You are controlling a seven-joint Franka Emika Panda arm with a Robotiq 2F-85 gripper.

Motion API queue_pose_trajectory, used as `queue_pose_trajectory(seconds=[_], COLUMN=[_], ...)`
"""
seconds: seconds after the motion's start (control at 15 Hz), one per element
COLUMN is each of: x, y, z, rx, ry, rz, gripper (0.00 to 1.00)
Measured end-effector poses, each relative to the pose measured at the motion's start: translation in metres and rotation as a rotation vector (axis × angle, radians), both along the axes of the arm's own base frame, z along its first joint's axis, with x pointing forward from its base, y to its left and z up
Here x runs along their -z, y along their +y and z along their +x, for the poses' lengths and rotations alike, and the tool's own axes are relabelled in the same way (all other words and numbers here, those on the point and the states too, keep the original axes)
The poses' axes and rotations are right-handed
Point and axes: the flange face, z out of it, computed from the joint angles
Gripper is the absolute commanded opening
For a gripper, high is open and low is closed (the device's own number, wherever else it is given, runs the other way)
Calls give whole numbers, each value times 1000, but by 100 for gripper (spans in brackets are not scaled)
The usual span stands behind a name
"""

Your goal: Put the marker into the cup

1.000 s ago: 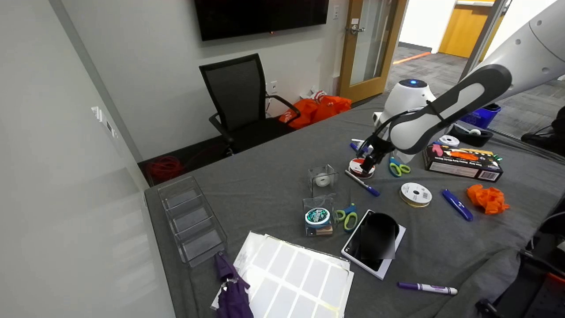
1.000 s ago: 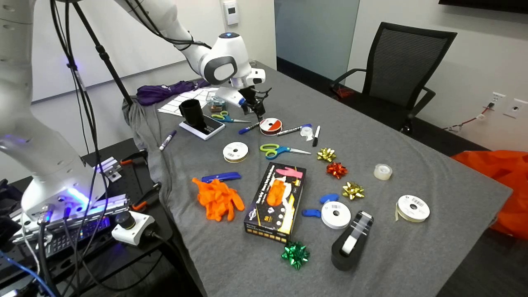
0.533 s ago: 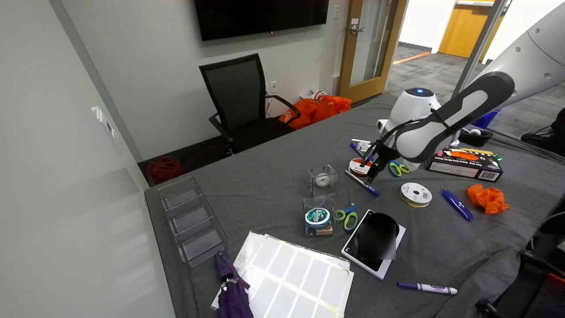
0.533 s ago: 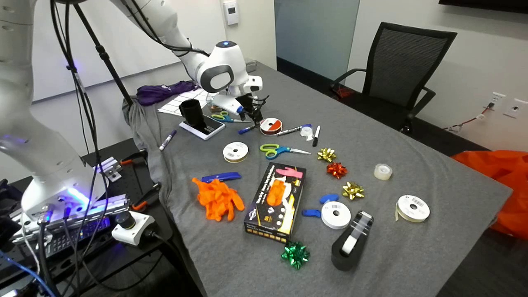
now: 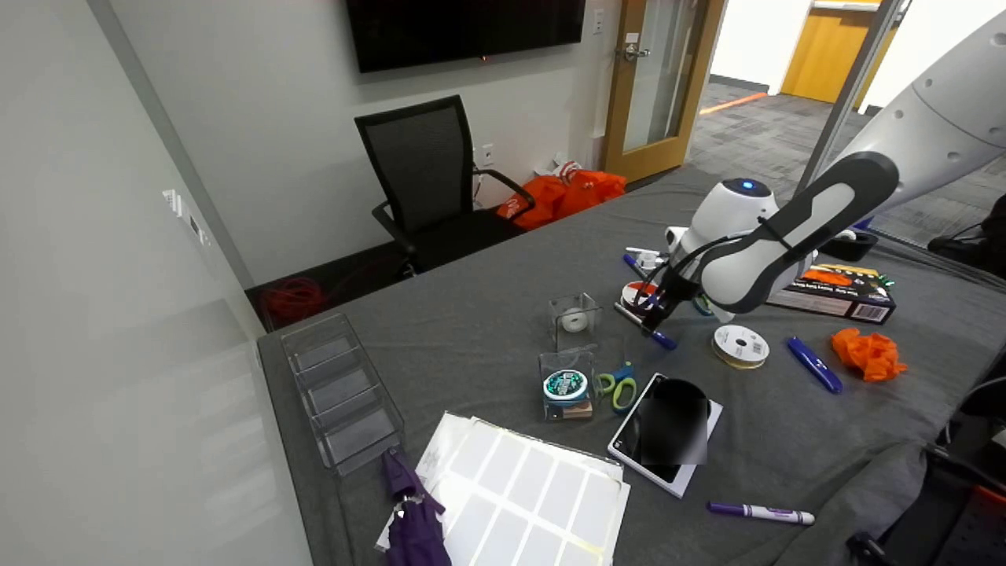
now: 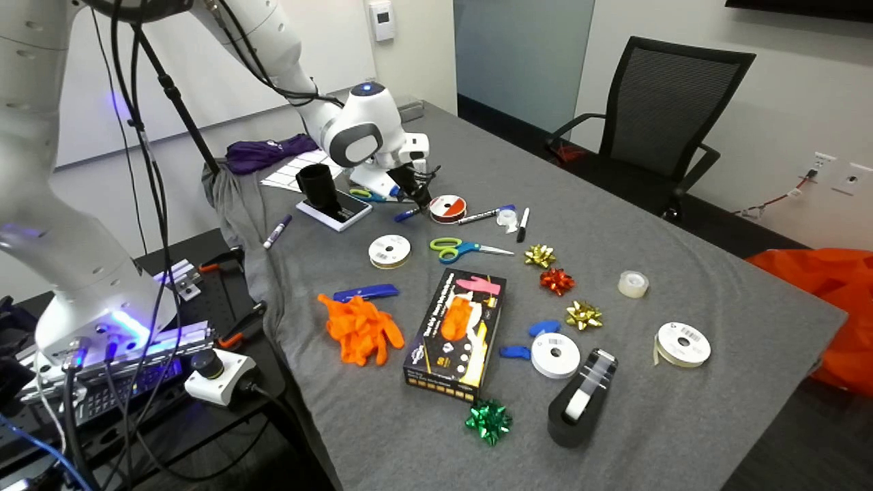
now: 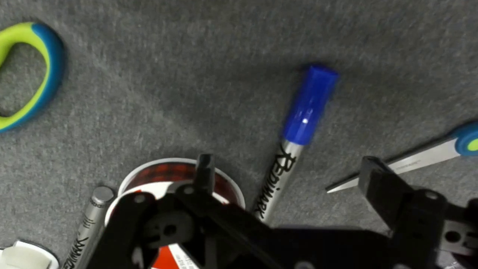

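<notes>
A silver marker (image 7: 277,178) with a blue cap lies on the grey cloth; its cap shows in both exterior views (image 5: 664,339) (image 6: 407,215). My gripper (image 7: 287,164) is open, its fingers (image 7: 204,173) on either side of the marker's body, pointing down low over it in both exterior views (image 5: 651,322) (image 6: 423,202). The marker's rear end is hidden behind the gripper. No clear round tumbler-like cup shows plainly. Two clear boxy containers stand on the table, one with a white roll (image 5: 574,321), one with a teal-green roll (image 5: 566,385). A black mug (image 6: 316,184) stands on a white-edged box.
A red ribbon spool (image 7: 175,170) lies beside the left finger, with another silver marker (image 7: 89,220) beyond. Scissors (image 7: 422,160) lie under the right finger; other scissors (image 7: 56,67) are opposite. A white spool (image 5: 740,346) and a purple marker (image 5: 761,513) lie nearby.
My gripper has come down and shifted from over the red ribbon spool to over the blue-capped marker. The objects on the table have not visibly moved.
</notes>
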Motion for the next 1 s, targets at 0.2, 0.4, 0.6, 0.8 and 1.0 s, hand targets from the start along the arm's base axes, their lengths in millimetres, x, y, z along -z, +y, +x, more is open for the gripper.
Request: queue_pose_trajectory(seconds=[0.2, 0.4, 0.6, 0.8, 1.0], x=[9, 14, 15, 14, 14], y=[3, 3, 3, 2, 2], z=[-2, -4, -4, -4, -4], rx=[-2, -2, -1, -1, 0], ry=[-21, -34, -46, -56, -58], rz=[5, 7, 7, 7, 10], gripper=[51, 31, 9, 3, 5])
